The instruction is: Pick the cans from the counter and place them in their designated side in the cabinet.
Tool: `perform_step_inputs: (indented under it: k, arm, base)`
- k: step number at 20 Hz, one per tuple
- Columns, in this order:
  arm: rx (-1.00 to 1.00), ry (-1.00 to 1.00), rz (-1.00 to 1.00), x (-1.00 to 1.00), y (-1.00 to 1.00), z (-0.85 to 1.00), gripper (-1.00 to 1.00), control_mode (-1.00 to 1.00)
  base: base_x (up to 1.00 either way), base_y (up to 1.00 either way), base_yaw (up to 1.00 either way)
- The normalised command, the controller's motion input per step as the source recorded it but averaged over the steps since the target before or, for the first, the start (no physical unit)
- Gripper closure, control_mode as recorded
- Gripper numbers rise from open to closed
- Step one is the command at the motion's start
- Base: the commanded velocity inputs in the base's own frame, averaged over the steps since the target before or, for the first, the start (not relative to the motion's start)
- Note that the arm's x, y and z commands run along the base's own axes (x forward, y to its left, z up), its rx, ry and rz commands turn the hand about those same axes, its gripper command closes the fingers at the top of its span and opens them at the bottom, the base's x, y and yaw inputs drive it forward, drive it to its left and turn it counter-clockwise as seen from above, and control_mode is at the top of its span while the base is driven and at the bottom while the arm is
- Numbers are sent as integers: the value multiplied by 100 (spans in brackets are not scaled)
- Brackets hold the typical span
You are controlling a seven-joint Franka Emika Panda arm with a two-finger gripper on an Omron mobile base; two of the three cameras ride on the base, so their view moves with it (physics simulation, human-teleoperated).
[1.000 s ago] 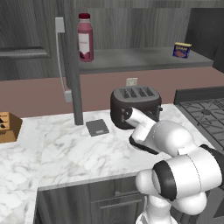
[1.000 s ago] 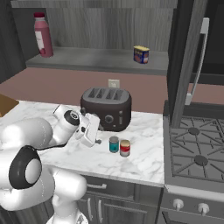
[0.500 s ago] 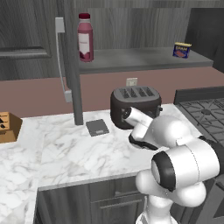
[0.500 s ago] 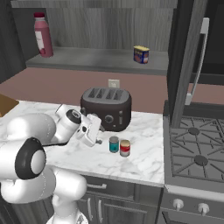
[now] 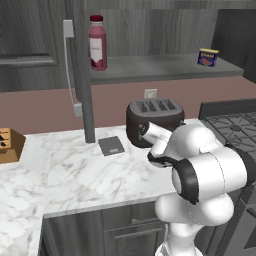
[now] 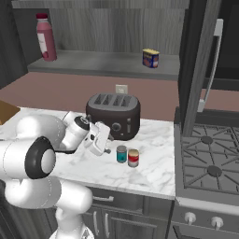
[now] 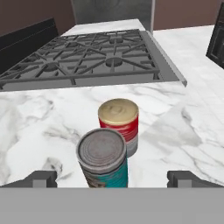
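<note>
Two cans stand side by side on the white marble counter [image 6: 154, 161], in front of the toaster. The teal can [image 6: 122, 154] [image 7: 103, 159] is nearer my hand, and the red can with a white band [image 6: 133, 158] [image 7: 119, 124] sits just behind it in the hand view. My gripper [image 6: 105, 144] [image 7: 113, 178] hovers low over the counter just left of the teal can, open, with nothing between its fingertips [image 7: 41, 178]. It points straight at the teal can. The cabinet shelf [image 6: 102, 63] runs above, its door [image 6: 198, 70] swung open.
A black toaster [image 6: 113, 114] [image 5: 152, 117] stands right behind the hand. The stove [image 6: 210, 163] [image 7: 87, 59] lies beyond the cans. On the shelf are a dark-red bottle [image 6: 44, 37] and a blue tin [image 6: 150, 58]. A knife block [image 5: 7, 145] and a small grey square [image 5: 111, 145] sit to the left.
The hand has crept slightly toward the cans and the arm's elbow has shifted. The jaws stayed open and the cans have not moved.
</note>
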Motion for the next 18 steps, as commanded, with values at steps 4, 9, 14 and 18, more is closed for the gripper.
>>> perform_step_inputs:
  k: [4, 9, 14, 18]
  arm:
    - [-1, 1, -1, 11, -1, -6, -100, -100]
    - [-1, 0, -2, 0, 0, -6, -100, -100]
    - [-1, 1, -3, 0, 0, -7, -100, -100]
    - [-1, 0, -4, 0, -3, -5, -100, -100]
  base:
    - [0, 0, 0]
    - [0, 0, 0]
    - [0, 0, 0]
    - [0, 0, 0]
